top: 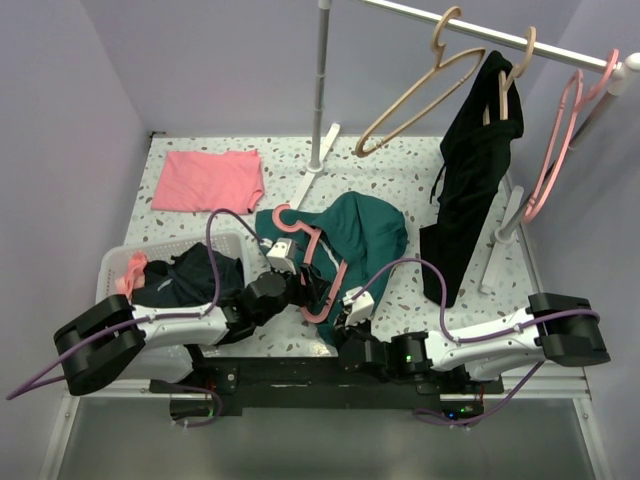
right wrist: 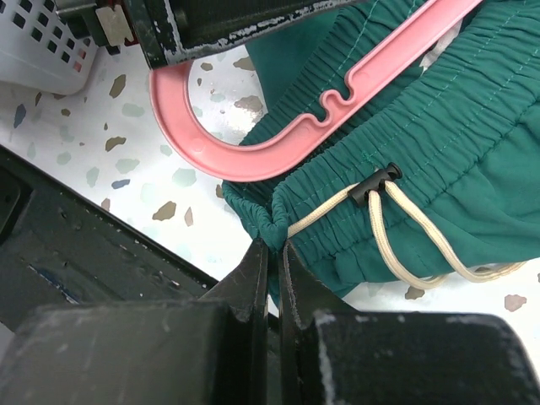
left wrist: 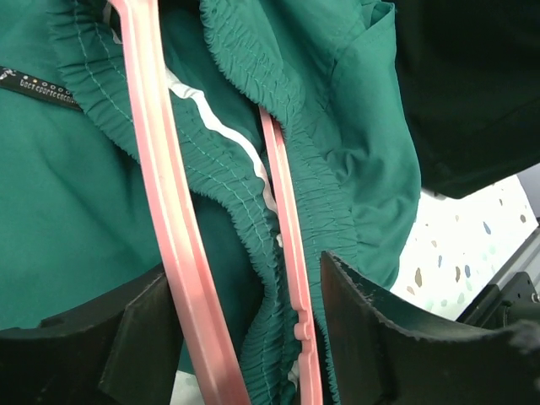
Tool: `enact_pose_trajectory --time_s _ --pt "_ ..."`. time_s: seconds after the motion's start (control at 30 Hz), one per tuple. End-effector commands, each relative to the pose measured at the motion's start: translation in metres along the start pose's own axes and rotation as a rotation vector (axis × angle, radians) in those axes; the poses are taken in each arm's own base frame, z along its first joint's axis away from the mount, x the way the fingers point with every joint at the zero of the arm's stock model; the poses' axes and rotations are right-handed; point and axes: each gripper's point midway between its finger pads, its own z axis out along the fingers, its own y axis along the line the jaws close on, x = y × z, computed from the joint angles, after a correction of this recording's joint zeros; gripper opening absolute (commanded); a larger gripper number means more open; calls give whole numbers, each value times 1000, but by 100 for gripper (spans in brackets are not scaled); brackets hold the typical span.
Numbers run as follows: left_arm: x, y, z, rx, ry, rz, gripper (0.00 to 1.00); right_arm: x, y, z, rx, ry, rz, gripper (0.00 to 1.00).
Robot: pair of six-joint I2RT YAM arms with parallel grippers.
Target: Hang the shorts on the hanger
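Teal shorts (top: 365, 235) lie bunched at the middle of the table (top: 400, 160), leg ends toward the far right and elastic waistband toward the near edge. The pink hanger (top: 340, 278) rests partly on top of them and partly inside the waist opening. Its hook points far left, and its long axis runs from there toward the near side and ends between the two grippers.

In the left wrist view, two of the hanger's bars (left wrist: 169, 219) pass lengthwise through the gap of the left gripper (left wrist: 253, 337), with gathered waistband between them. The jaws are spread and straddle the bars rather than clamping them. The right-hand bar clearly stands off its finger.

The right gripper (right wrist: 272, 253) sits just near and right of the hanger's rounded shoulder. Its jaws are pressed together on a fold of the waistband hem, right beside the cream drawstring (right wrist: 396, 245) and its black toggle.

By this reading the left arm is the nearer one to the hanger and the right arm controls the cloth. The next move likely turns on drawing the pinched hem along the hanger's axis, over the shoulder.

A white basket (top: 115, 262) of clothes stands at the near left. A pink cloth (top: 208, 180) lies far left, and a black garment (top: 475, 150) hangs from the rail (top: 500, 35) at far right.
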Motion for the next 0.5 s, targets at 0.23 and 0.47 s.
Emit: enact_pose_trajectory --time_s 0.23,0.47 --pt "-25 -25 4 122 2 46 61 -19 1 -5 1 -68 73 0" --pt "-29 -23 -3 185 32 71 68 -17 1 -4 4 -63 69 0"
